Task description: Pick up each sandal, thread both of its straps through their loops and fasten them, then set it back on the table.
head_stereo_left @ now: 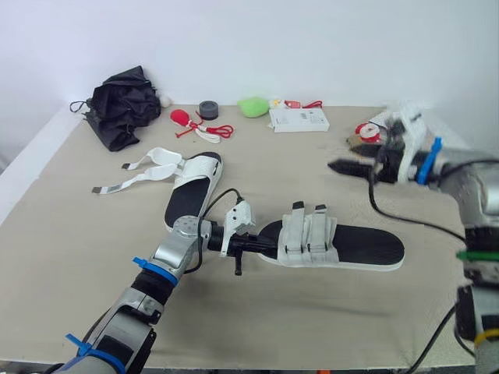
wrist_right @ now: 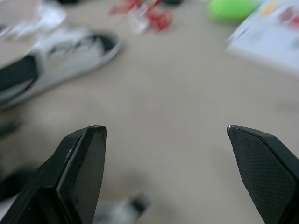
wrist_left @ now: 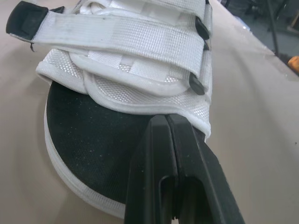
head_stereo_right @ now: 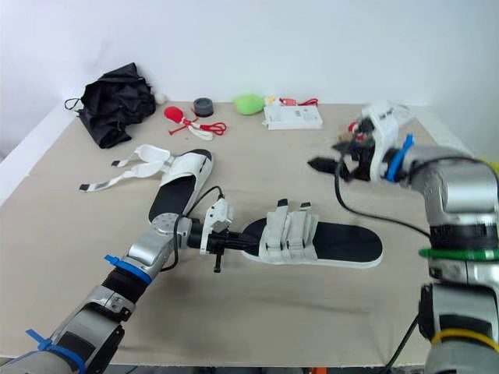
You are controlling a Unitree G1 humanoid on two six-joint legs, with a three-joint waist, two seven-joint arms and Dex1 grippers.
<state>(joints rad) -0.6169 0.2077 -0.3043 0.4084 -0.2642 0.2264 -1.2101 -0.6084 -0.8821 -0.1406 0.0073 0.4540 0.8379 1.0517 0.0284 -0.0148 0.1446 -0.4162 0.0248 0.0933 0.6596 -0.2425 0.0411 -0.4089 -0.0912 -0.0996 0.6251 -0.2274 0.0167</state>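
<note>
A white sandal with a black sole (head_stereo_left: 335, 243) lies near the middle of the table, both straps (wrist_left: 140, 39) folded across its upper. My left gripper (head_stereo_left: 261, 248) is shut, and its tips (wrist_left: 164, 117) rest at the sole's end, just short of the white upper. A second sandal (head_stereo_left: 191, 191) lies farther back on the left, with its two straps (head_stereo_left: 140, 173) spread loose on the table. Off to the right, my right gripper (head_stereo_left: 337, 166) hangs open above the table with nothing between its fingers (wrist_right: 84, 154), clear of both sandals.
Along the back edge lie a black crumpled bag (head_stereo_left: 121, 105), red cords (head_stereo_left: 204, 129), a dark tape roll (head_stereo_left: 208, 109), a green object (head_stereo_left: 253, 106), a white box (head_stereo_left: 299, 119) and a red-and-white item (head_stereo_left: 366, 131). The tan tabletop (head_stereo_left: 78, 257) has free room at front left.
</note>
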